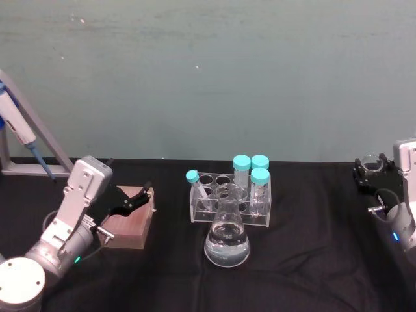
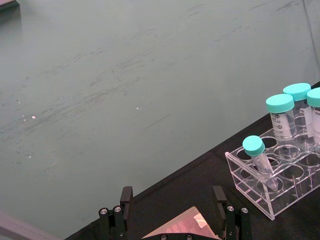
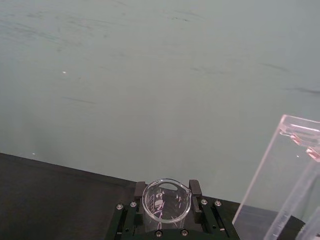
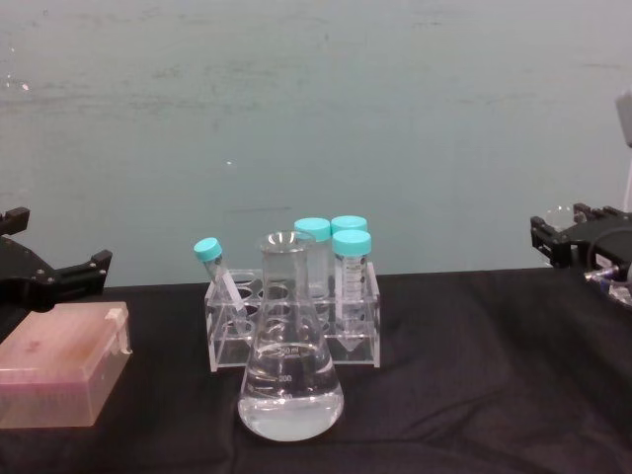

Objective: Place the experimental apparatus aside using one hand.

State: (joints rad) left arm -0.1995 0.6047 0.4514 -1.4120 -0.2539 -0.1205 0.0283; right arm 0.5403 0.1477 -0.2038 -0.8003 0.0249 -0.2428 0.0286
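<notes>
Black table [image 1: 312, 260]; right gripper [image 1: 372, 168] aloft, fingers [image 3: 195, 188] clasping beaker [image 3: 166, 202].

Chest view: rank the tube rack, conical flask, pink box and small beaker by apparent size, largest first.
1. tube rack.
2. conical flask and pink box look alike; the flask is nearer and the box is cut off, so no ranking.
3. small beaker, between the jaws of the right gripper.
</notes>
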